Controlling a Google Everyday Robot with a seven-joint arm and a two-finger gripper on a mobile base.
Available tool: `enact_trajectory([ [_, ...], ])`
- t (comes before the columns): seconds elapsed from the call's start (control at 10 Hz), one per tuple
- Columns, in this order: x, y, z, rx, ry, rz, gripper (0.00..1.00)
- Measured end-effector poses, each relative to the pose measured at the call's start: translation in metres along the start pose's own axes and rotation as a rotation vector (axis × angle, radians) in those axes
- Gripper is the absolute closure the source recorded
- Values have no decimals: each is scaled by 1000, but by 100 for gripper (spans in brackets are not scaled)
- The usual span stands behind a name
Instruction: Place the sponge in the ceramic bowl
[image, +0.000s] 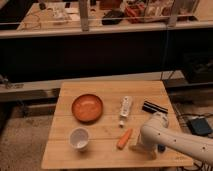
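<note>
The ceramic bowl (87, 107) is a reddish-brown dish, empty, on the left half of the wooden table (107, 90). My white arm (170, 140) comes in from the lower right. My gripper (142, 148) is down at the table surface near the front edge, to the right of the bowl and well apart from it. The sponge does not show as a separate thing; the arm's end covers the spot where the gripper meets the table.
A white cup (79, 138) stands in front of the bowl. An orange carrot-like piece (125, 138) lies just left of the gripper. A white tube (126, 108) and a black flat object (154, 107) lie behind it. Shelving and cables run beyond the table.
</note>
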Motion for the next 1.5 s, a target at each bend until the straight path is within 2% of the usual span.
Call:
enact_trajectory([
  [0.1, 0, 0, 0, 1, 0, -1, 20],
  [0.3, -3, -1, -9, -28, 21, -16, 20],
  [0.5, -5, 0, -35, -54, 50, -19, 20],
  [0.6, -5, 1, -55, -64, 67, -13, 20],
  [0.7, -4, 4, -70, -57, 78, -10, 20],
  [0.9, 4, 19, -106, -31, 105, -13, 20],
  [1.0, 14, 34, -123, -6, 117, -20, 20],
  [1.1, 23, 46, -130, 10, 118, -26, 20],
  [1.2, 35, 60, -133, 35, 111, -52, 20],
  [1.4, 57, 81, -124, 99, 88, -165, 20],
  [1.5, 62, 87, -115, 107, 73, -223, 20],
])
